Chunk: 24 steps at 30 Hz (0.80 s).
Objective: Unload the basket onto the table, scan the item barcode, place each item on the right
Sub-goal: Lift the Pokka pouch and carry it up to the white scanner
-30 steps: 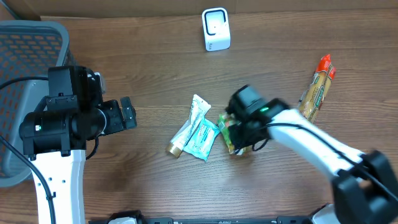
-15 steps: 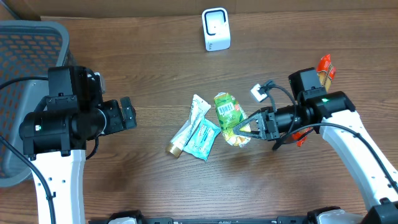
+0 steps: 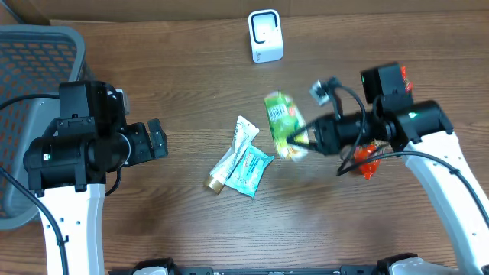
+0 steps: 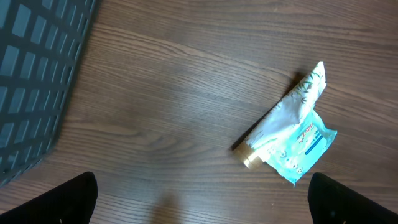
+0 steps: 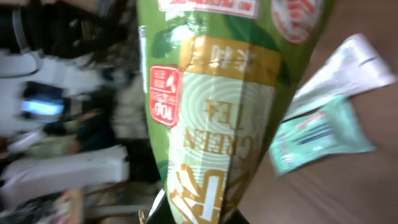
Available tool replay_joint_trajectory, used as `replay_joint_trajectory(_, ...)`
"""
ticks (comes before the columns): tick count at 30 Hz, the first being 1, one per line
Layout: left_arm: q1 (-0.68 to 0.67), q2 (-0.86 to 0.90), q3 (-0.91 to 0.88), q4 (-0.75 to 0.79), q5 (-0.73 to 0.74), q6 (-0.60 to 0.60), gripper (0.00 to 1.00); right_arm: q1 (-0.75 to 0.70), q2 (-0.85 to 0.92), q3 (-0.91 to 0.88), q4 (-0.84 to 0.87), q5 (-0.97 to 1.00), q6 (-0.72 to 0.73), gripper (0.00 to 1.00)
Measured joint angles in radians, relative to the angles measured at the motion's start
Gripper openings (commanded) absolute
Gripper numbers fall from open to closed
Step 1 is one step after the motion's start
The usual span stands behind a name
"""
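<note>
**Inspector:** State of the right gripper (image 3: pixel 296 143)?

**Recorder:** Closed on the pouch (image 3: pixel 280 122). The jaws pinch one narrow end of it. The rest of the green pouch sticks out beyond the fingertips, tilted, and is blurred in the overhead view. In the right wrist view the pouch (image 5: pixel 217 112) fills most of the frame, with "GREEN TEA" printed on its face. A barcode can be made out in the overhead view.

**Inspector:** Position of the scanner (image 3: pixel 265 36) relative to that hand?

**Recorder:** Well beyond the pouch's free end and off to one side, standing upright on the table (image 3: pixel 183 221). It is apart from the pouch, not touching it.

**Inspector:** Other items near that hand?

**Recorder:** A tube (image 3: pixel 231 155) and a teal sachet (image 3: pixel 250 169) lie on the table ahead of the fingertips, past the pouch. They touch each other, the sachet partly over the tube.

**Inspector:** Left gripper (image 3: pixel 158 140)?

**Recorder:** Jaws spread wide, nothing between them. In the left wrist view both fingers (image 4: pixel 62 202) sit at the bottom corners. The tube and sachet lie ahead of them, towards the right finger's side and well clear of it. The basket (image 4: pixel 31 81) is ahead on the other side.
</note>
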Motion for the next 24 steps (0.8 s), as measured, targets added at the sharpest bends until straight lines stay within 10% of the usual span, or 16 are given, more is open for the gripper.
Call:
replay_joint_trajectory(12,0.000,0.000,0.000,0.000,0.000,0.000,1.00,0.217,0.293,0.494,0.085,0.941,0.152,0.04)
replay_joint_trajectory(24,0.000,0.000,0.000,0.000,0.000,0.000,1.00,0.221,0.692,0.499,0.709,1.542,-0.319,0.04)
